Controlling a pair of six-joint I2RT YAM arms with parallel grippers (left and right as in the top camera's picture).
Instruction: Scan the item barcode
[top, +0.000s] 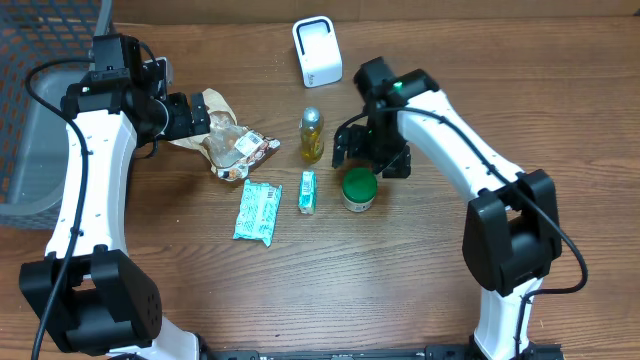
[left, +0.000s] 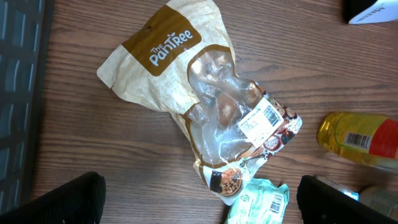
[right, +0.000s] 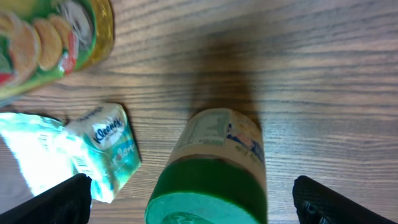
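the left wrist view resolves the barcode label (left: 262, 120) on the snack bag (left: 180, 74) (left hand (left: 199, 205), right hand (right: 199, 202): spread).

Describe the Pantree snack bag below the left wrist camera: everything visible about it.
The Pantree bag is a crumpled pouch. Its top looks like tan paper and has a brown label with white lettering; clear film below shows brownish pieces inside. A white barcode sticker faces up near its lower end, beside a printed food picture. The bag lies flat on the wooden table, with its lower end at or against a teal packet. The left gripper hangs open above it, not gripping it.
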